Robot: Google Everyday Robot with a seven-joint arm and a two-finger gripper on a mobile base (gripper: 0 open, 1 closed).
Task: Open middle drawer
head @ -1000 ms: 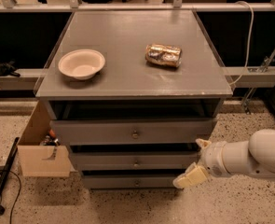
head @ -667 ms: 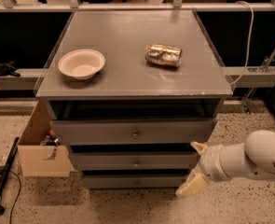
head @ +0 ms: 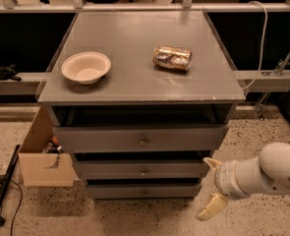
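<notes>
Tool: your tool [head: 207, 188], at the end of the white arm, sits low off the right front corner of the cabinet. Its two cream fingers are spread wide, one above the other, with nothing between them.
Middle drawer: the middle drawer [head: 130, 169] lies just left of the tool, level with its upper finger. By the look of its front, it is not yet drawn out.
Knob: a small round metal knob [head: 143, 171] at the centre of that front, well left of the tool and untouched.
Neighbours: the top drawer [head: 105, 140] is up and left of the tool, with a taller front. The bottom drawer [head: 115, 192] is left of its lower finger, with the narrowest front.
Step in hand: the approach to the knob, as you would judge it.
Method: carry the tool left along the drawer front, keeping it at knob height. Straddle the knob with one finger above and one below, close firmly, then pull straight out from the cabinet.
Caution: the gaps between the fronts look slim, so a finger could catch on the drawer above or below.
Worktop: the grey worktop [head: 134, 31], up and left of the tool, carries a pale bowl [head: 86, 67] and a shiny crumpled packet [head: 172, 58].
Floor: a cardboard box [head: 39, 168] stands far to the tool's left.
Writing: none can be read, on the packet or elsewhere.
</notes>
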